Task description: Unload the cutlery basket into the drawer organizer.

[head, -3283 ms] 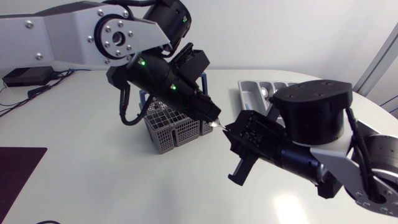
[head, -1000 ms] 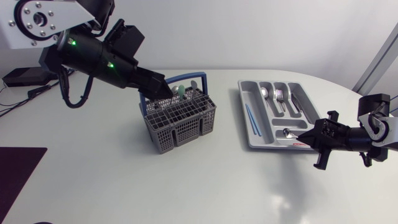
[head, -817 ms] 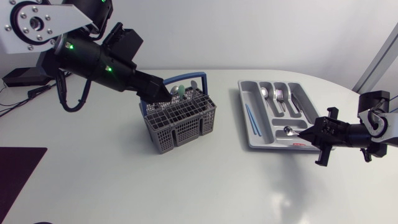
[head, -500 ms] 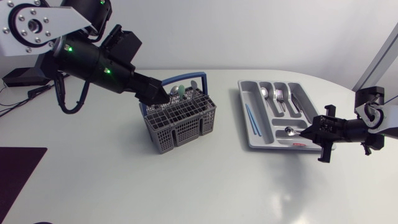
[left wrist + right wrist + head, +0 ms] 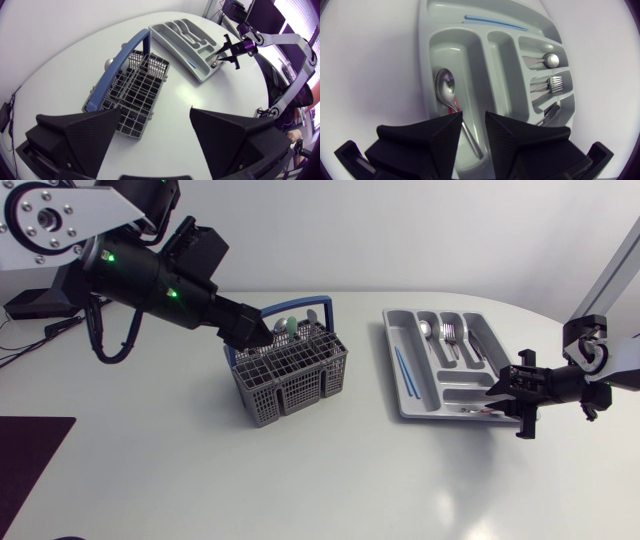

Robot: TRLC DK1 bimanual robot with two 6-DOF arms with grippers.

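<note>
Currently the left arm slants down from the table's far left, its left gripper (image 5: 258,332) poised over the rear of the cutlery basket (image 5: 290,375) with jaws spread wide and empty. The right gripper (image 5: 474,122) hovers at the near end of the drawer organizer (image 5: 423,75), jaws slightly apart above the handle of a spoon (image 5: 445,85) lying in the crosswise compartment; other slots hold forks (image 5: 547,82), a second spoon (image 5: 551,59) and blue sticks (image 5: 492,21). Since a second ago the spoon has left the right gripper, which has pulled back, while the left has barely moved.
</note>
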